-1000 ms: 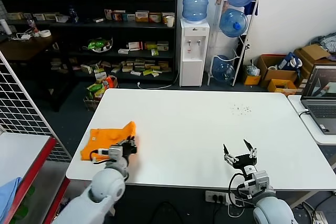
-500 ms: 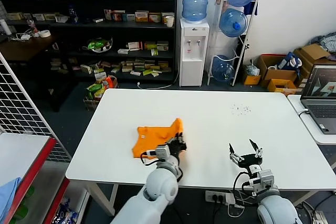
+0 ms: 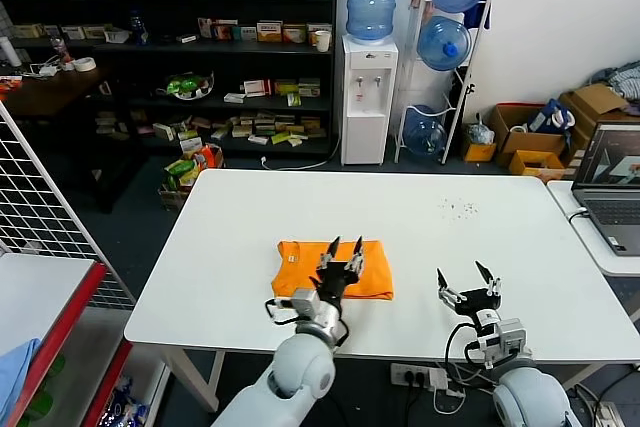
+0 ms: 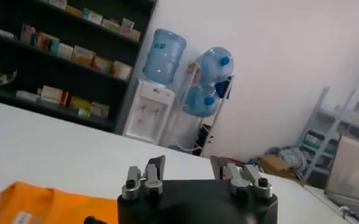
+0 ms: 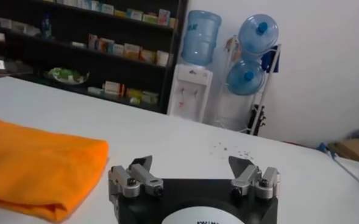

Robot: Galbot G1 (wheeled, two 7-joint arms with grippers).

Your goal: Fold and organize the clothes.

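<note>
The clothes are one orange T-shirt (image 3: 300, 265), folded into a flat rectangle near the front middle of the white table (image 3: 420, 247). It also shows in the right wrist view (image 5: 39, 167) and, partly, in the left wrist view (image 4: 45, 204). My left gripper (image 3: 345, 246) stands open just above the shirt's near right part, fingers pointing up and apart, holding nothing. My right gripper (image 3: 468, 280) is open over bare table to the right of the shirt, clear of it.
A laptop (image 3: 612, 182) sits on a side table at the right. A wire rack (image 3: 40, 207) and a red-edged shelf with a light blue cloth (image 3: 15, 372) stand at the left. Shelves and a water dispenser (image 3: 370, 97) are behind the table.
The left gripper carried the shirt from the table's left edge to the front middle, then opened and let it go. The shirt now lies flat. The right gripper barely moved.
</note>
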